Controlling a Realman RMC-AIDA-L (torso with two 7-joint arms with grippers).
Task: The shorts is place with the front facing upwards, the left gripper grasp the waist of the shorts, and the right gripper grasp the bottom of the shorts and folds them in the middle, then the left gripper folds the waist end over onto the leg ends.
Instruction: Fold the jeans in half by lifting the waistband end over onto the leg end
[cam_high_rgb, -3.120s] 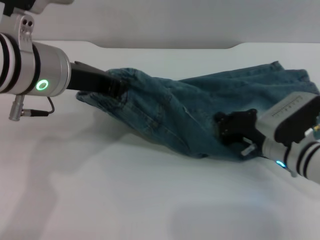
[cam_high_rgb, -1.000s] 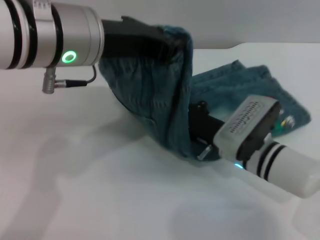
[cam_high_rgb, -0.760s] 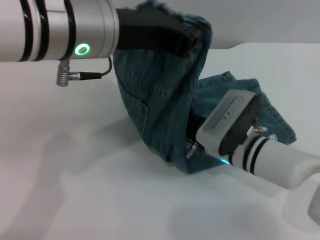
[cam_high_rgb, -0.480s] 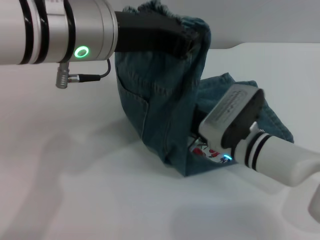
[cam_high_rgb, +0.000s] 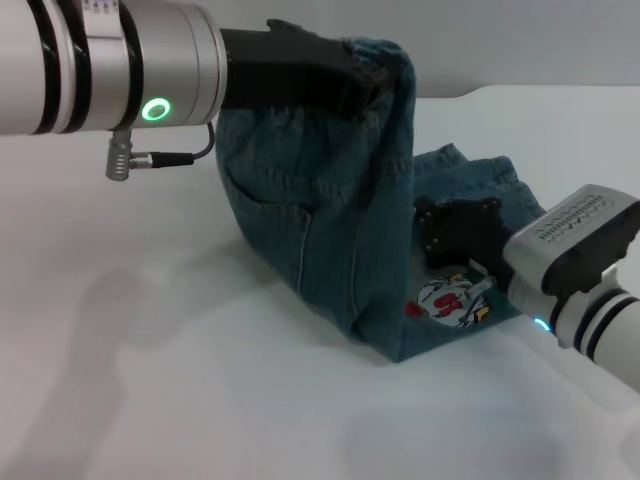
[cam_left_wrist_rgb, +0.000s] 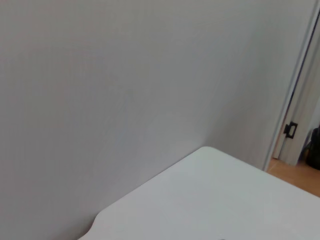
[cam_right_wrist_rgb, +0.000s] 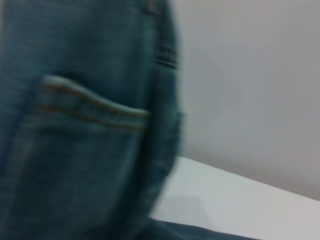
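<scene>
The white table (cam_high_rgb: 150, 380) is draped with the blue-green denim shorts (cam_high_rgb: 330, 250), hung like a curtain below the fingers of the black pronged left gripper (cam_high_rgb: 355, 85), which are clenched on the puckered waist (cam_high_rgb: 385, 55). A slip there is the risk: the fold would collapse. The black blocky right gripper (cam_high_rgb: 440, 240) is seen closed beside the red cartoon patch (cam_high_rgb: 445, 300).

White table (cam_left_wrist_rgb: 215, 200), grey wall (cam_left_wrist_rgb: 125, 90)
</scene>
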